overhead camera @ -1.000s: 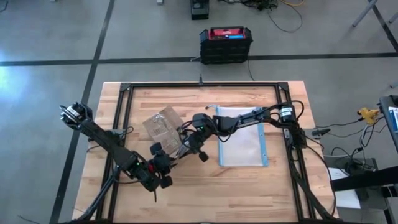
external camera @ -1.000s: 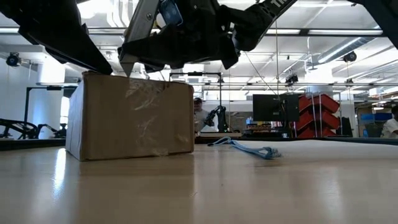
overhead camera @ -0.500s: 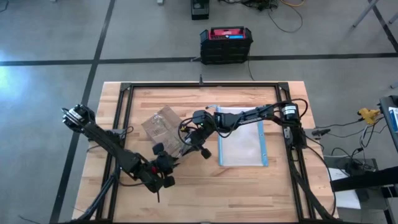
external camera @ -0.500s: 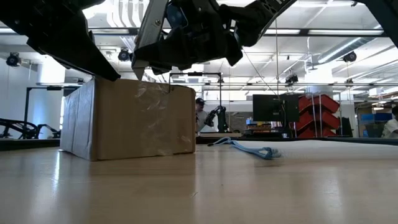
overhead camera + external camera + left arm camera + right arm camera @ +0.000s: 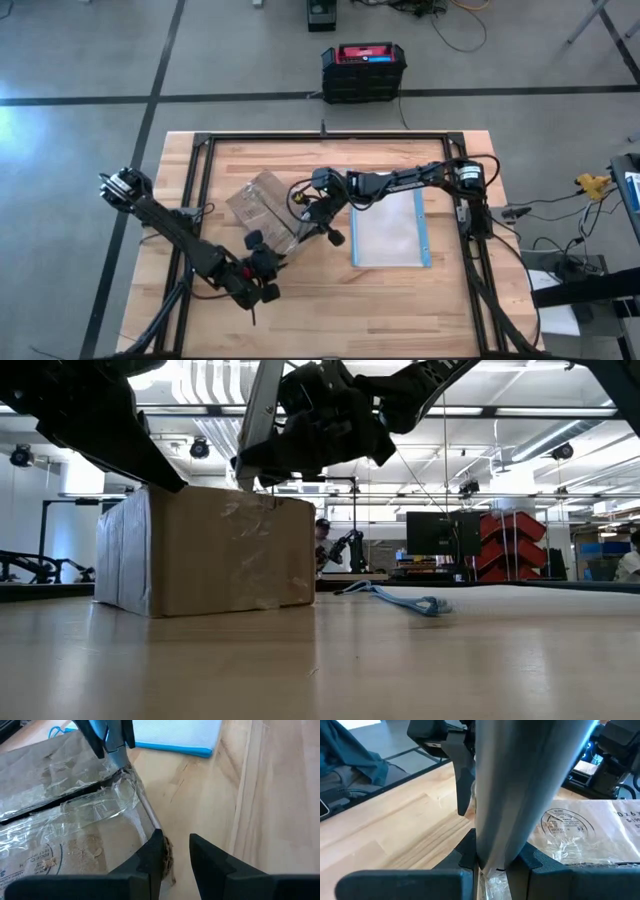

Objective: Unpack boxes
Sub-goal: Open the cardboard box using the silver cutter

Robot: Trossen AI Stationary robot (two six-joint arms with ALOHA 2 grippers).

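A brown cardboard box (image 5: 262, 205) with shiny clear tape stands on the wooden table (image 5: 330, 290), left of centre. My left gripper (image 5: 176, 852) is low at the box's near right corner, its fingers a little apart with bare table between them. My right gripper (image 5: 497, 862) hangs over the box's right end, shut on a flat silver blade (image 5: 260, 420). The blade's tip (image 5: 122, 764) meets the taped top of the box (image 5: 65, 830) where the centre seam ends. My left gripper has one finger (image 5: 155, 852) against the box's upright near right corner edge (image 5: 161, 839), coming slanting down from the near side. The other finger stands over bare table. My right gripper pinches the silver blade (image 5: 520, 795) between its two fingers. The blade runs on past the fingers, slanting down, and its tip sits on the box's taped top edge (image 5: 247, 488).
A flat clear pouch with a blue edge (image 5: 390, 230) lies right of the box. A black-and-red case (image 5: 363, 70) stands on the floor beyond the far edge. A black frame (image 5: 200, 160) rims the table. Bare wood lies along the near side.
My right gripper has gone toward the table's far edge and tipped the blade steeper, the tip staying on the box top. The box has turned a little on the table, so its left side now shows in the low view.
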